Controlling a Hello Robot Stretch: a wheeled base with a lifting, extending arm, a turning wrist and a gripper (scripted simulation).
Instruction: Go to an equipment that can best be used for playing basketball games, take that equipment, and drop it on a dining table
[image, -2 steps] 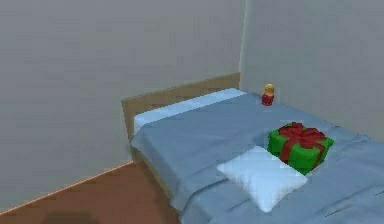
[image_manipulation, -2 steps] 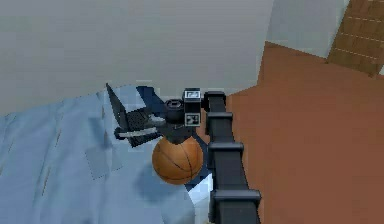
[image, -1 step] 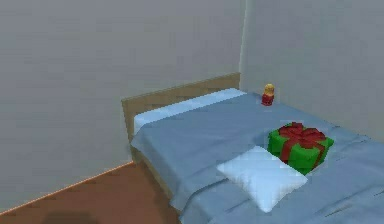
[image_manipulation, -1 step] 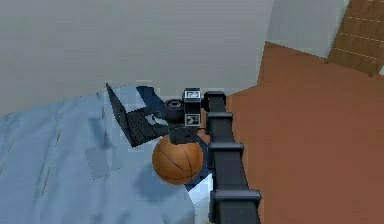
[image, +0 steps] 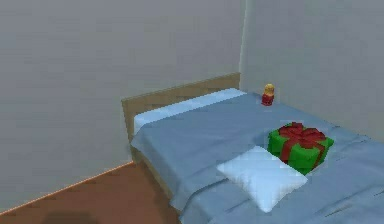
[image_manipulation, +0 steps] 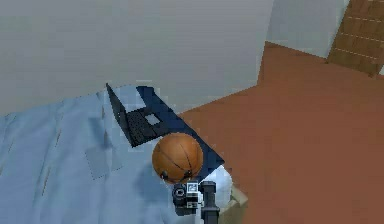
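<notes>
The basketball (image_manipulation: 178, 157) lies at the edge of the bed (image_manipulation: 60, 160), lower centre of the arm side view, beside an open laptop (image_manipulation: 130, 115). The gripper (image_manipulation: 184, 193) sits just below the ball, apparently placed for pickup. Whether it holds anything cannot be determined.

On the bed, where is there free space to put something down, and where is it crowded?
Forward view: the blue cover is bare between the headboard pillow and the white cushion; the gift box crowds the view's right. Arm side view: bare cover lies left of the laptop; the basketball and gripper crowd the corner beside it.
</notes>
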